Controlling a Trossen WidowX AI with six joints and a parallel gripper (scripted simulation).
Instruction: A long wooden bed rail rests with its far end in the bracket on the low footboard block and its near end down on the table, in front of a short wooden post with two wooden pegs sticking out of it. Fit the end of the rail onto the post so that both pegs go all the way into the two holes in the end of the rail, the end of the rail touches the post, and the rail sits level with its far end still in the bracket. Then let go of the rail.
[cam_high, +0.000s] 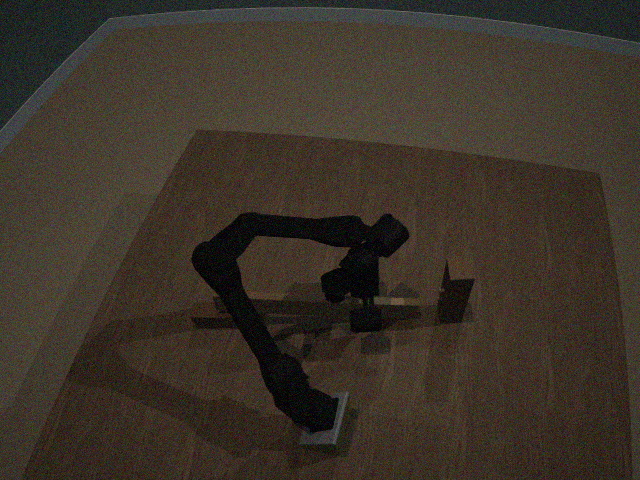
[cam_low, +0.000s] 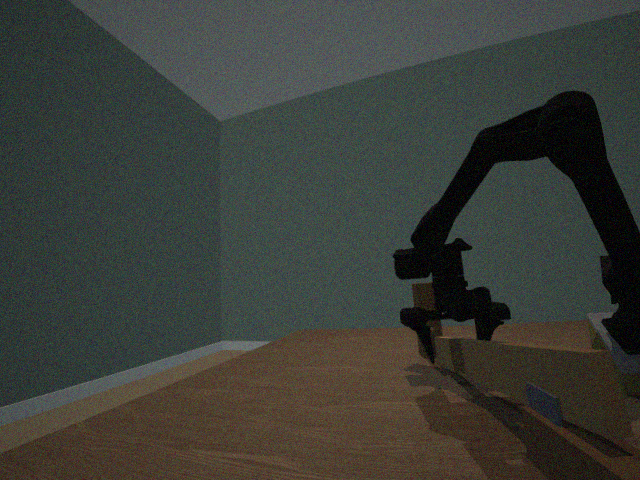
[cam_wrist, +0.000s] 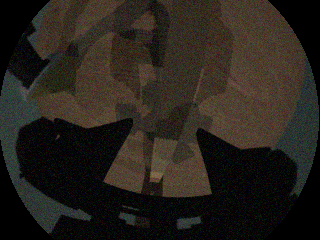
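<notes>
The long wooden rail (cam_high: 400, 299) (cam_low: 516, 361) lies across the table, its near end low in front of the short upright post (cam_high: 457, 299) (cam_low: 422, 297). My gripper (cam_high: 367, 316) (cam_low: 454, 333) (cam_wrist: 166, 127) is open. It is down over the rail close to the post end, with one finger on each side of the rail and not gripping it. In the wrist view the rail (cam_wrist: 134, 154) runs up between the two dark fingers. The pegs and holes are too dark to make out. The footboard block (cam_high: 201, 322) sits in shadow at the rail's far end.
The arm's base plate (cam_high: 330, 431) (cam_low: 604, 330) stands in front of the rail's middle. A small grey-blue piece (cam_low: 542, 403) sits against the rail's side. Green walls stand beyond the table.
</notes>
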